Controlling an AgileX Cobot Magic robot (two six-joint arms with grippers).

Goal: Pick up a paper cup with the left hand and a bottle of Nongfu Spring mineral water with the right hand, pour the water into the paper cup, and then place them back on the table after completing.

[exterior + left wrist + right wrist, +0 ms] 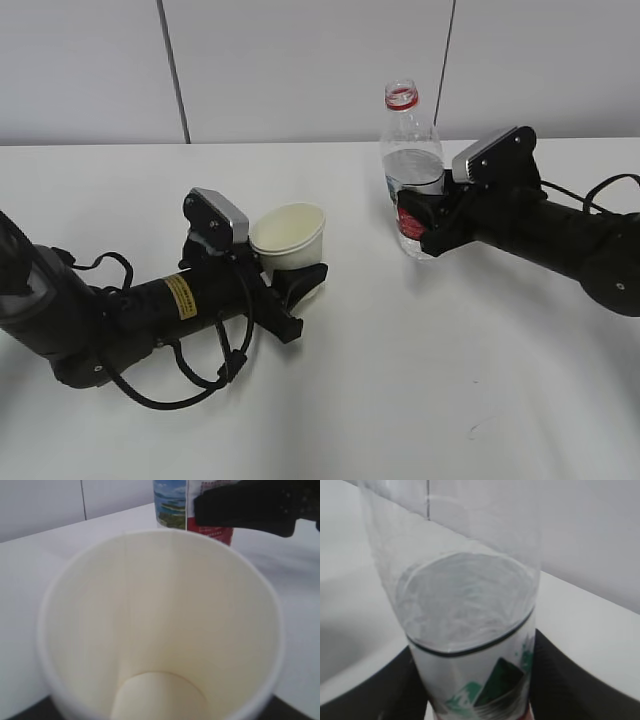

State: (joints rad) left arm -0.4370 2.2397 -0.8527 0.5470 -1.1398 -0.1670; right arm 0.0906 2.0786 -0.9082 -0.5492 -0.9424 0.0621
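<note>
A cream paper cup [288,238] sits upright, a little tilted, in my left gripper [296,284], the arm with the yellow sticker, which is shut on its lower wall. It fills the left wrist view [160,620] and is empty inside, hiding the jaws. My right gripper [426,214] is shut on the labelled middle of the clear, uncapped bottle [411,150], which stands upright about level with the table [420,380]. The water [414,182] reaches about half height. In the right wrist view the bottle [470,645] sits between the black fingers [565,680]. Cup and bottle are apart.
A pale panelled wall runs behind the table's far edge. Black cables loop beside the left arm [190,385]. The bottle's label [172,505] and the right gripper's fingers [250,505] show just beyond the cup's rim in the left wrist view.
</note>
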